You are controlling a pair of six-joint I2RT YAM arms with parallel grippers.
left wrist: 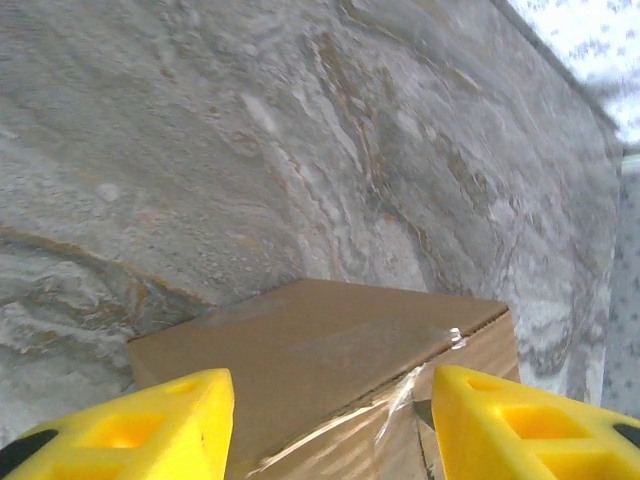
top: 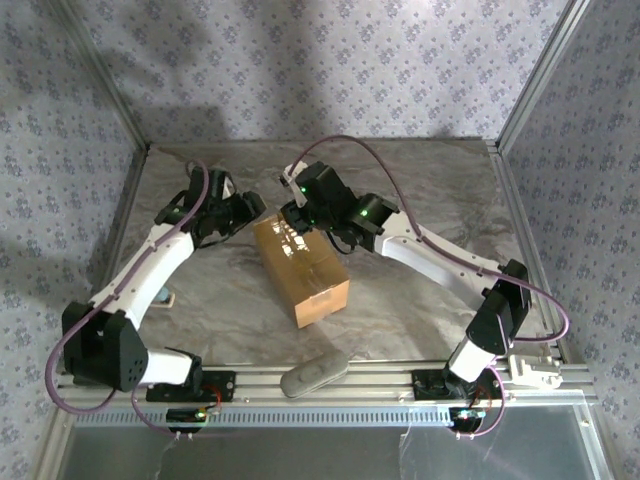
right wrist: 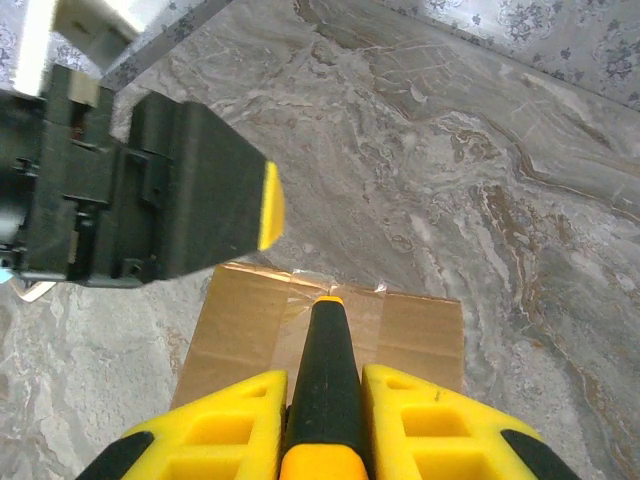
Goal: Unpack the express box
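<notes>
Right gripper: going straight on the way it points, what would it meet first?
The box: the black tool clamped in the right gripper aims at the taped seam on the top, so the tool's tip would probably touch there first. How much gap remains is unclear.

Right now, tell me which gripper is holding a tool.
The right gripper: its yellow fingers clamp a black, orange-tipped tool above the express box. The left gripper stands open.
</notes>
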